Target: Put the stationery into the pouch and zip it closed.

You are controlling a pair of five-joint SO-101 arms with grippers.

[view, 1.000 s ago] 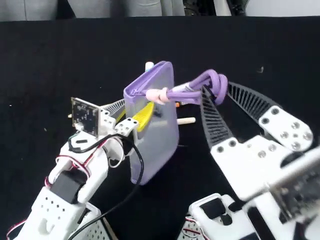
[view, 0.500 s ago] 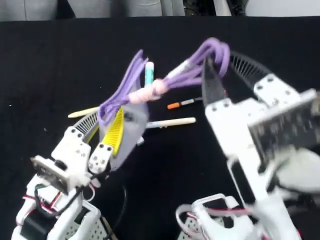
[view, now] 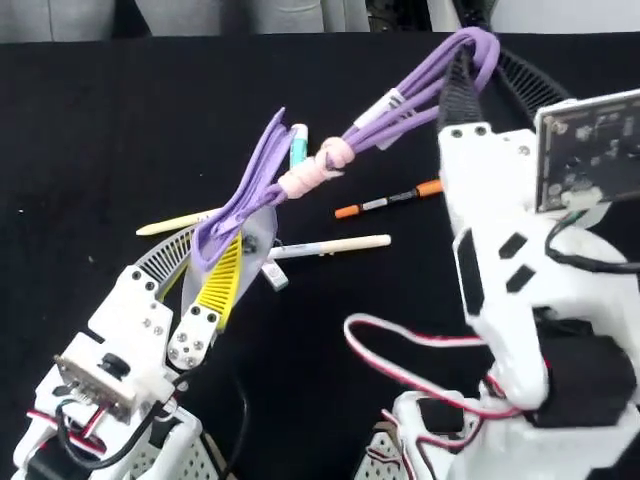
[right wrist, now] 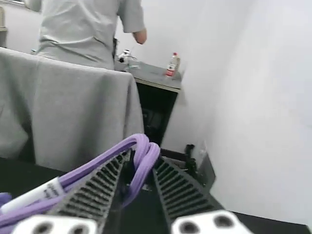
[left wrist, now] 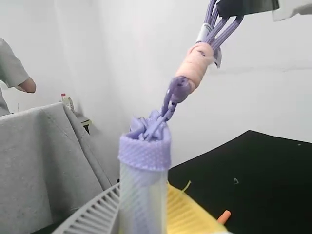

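Jaws of left gripper (view: pixel 213 255): pinched on the translucent lilac pouch (view: pixel 252 225), tilted over the black table (view: pixel 100 120). Just beside that gripper, on the table: pale yellow pen (view: pixel 172 222). Behind the pouch top: teal-capped pen (view: pixel 298 148). Further right, lying apart: white pen (view: pixel 335 245), then orange-tipped pen (view: pixel 385 203). From the pouch top: purple cord loop (view: pixel 400 100) with pink wrap (view: pixel 312 176), stretched taut up and rightward. Jaws of right gripper (view: pixel 466 62): clamped on the loop's far end, near the table's rear edge.
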